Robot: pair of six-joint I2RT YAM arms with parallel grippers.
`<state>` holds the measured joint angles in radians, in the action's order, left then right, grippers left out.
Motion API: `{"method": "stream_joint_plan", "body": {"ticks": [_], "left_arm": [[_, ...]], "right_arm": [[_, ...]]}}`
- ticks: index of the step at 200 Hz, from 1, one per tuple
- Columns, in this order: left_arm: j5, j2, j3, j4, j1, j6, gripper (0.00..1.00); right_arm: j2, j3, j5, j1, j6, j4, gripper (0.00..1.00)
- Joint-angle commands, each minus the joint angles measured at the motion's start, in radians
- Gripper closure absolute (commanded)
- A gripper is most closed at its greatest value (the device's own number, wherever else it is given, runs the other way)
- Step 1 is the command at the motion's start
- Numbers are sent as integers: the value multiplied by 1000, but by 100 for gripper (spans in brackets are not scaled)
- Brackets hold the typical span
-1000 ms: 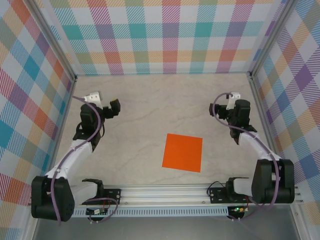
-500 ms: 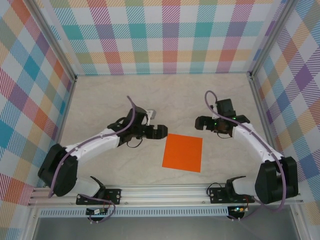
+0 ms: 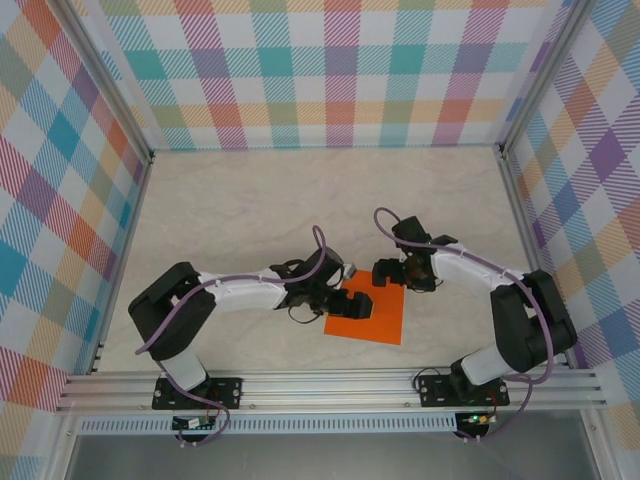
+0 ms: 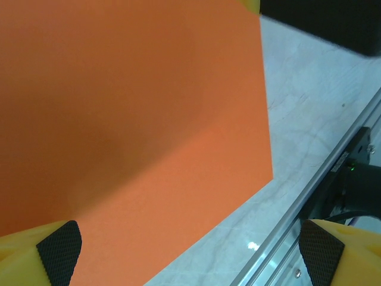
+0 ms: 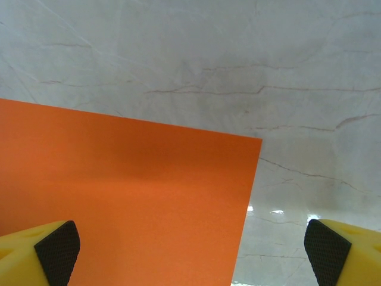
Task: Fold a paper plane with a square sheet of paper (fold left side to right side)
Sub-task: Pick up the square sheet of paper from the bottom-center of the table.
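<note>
Along the near edge runs an aluminium rail (image 3: 330,385) that carries both arm bases. Just past it the left gripper (image 3: 352,303) hovers low over the near-left part of the square sheet of paper (image 3: 375,315), its jaws wide apart and holding nothing. In the left wrist view this gripper (image 4: 190,256) has one black pad (image 4: 59,250) over the orange sheet (image 4: 131,119), which spreads ahead of and between the jaws. The other pad sits out over the rail (image 4: 333,190) and bare marbled table (image 4: 297,107). Whether the pads touch the paper cannot be told. The sheet lies flat and unfolded, and at its far edge the right gripper (image 3: 385,275) is set with its jaws also fully apart and empty. From the right wrist, the paper (image 5: 119,196) lies under one pad (image 5: 56,244) and across most of that gripper's (image 5: 190,247) gap. Its corner ends short of the other pad, which is over bare table (image 5: 268,71). Beyond both grippers the table (image 3: 250,210) runs back to the checked walls (image 3: 330,80).
</note>
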<state>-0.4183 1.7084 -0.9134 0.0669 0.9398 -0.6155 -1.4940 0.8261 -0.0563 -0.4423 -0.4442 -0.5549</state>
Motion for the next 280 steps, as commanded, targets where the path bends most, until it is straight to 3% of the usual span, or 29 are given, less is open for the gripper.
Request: {"method": "stream_joint_plan", "body": {"ticks": [1, 57, 126, 175, 248, 280], "left_arm": [[16, 29, -10, -22, 34, -36, 3], [83, 45, 2, 40, 47, -30, 3], [98, 65, 4, 40, 47, -30, 3], [99, 65, 6, 30, 47, -29, 3], [136, -87, 11, 54, 33, 9, 1], [156, -266, 58, 110, -44, 30, 0]], "right_arm": [[-26, -21, -29, -17, -35, -12, 0], [-94, -9, -16, -108, -67, -29, 0], [-112, 40, 87, -220, -103, -51, 0], [-95, 61, 108, -245, -103, -63, 4], [-45, 18, 133, -213, -65, -31, 50], [51, -46, 223, -148, -36, 61, 61]]}}
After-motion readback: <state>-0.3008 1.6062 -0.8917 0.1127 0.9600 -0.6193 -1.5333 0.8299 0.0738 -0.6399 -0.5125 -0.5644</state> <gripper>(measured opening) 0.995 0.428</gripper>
